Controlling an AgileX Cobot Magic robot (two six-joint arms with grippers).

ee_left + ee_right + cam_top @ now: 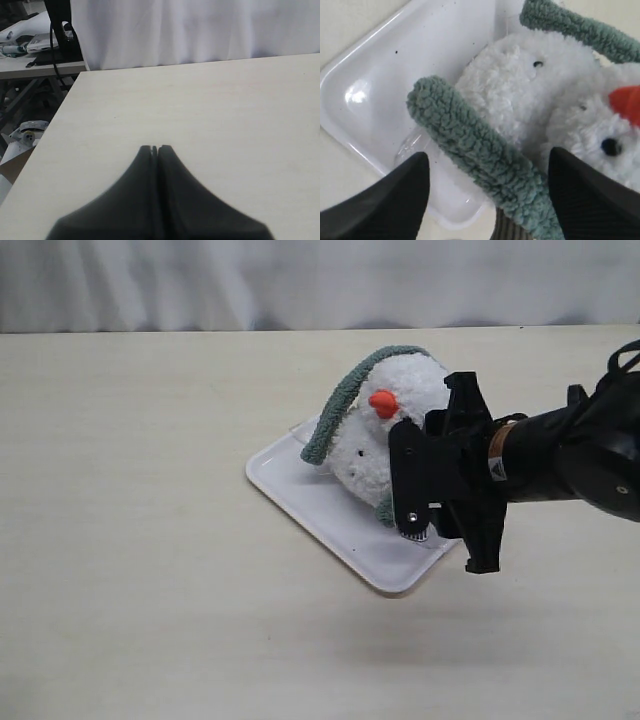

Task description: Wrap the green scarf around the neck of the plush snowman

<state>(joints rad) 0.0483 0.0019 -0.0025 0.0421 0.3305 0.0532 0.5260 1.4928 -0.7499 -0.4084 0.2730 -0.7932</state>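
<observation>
The plush snowman (372, 445) lies on its back on a white tray (300, 492), orange nose (383, 402) up. The green scarf (345, 400) arcs from the tray over the far side of the head; its other end (385, 510) shows at the near side. The neck crease is mostly hidden. My right gripper (420, 475) hovers open over the snowman. In the right wrist view the scarf (485, 160) crosses between its spread fingers (395, 200), touching neither, with the snowman (520, 100) behind. My left gripper (155, 148) is shut on nothing above bare table.
The tray (395, 65) sits slanted at mid-table, its right corner under my right gripper. Pale wooden tabletop (130, 540) surrounds it. A white curtain (300, 280) closes the back. Past the table's left edge, clutter and cables (30, 45) show.
</observation>
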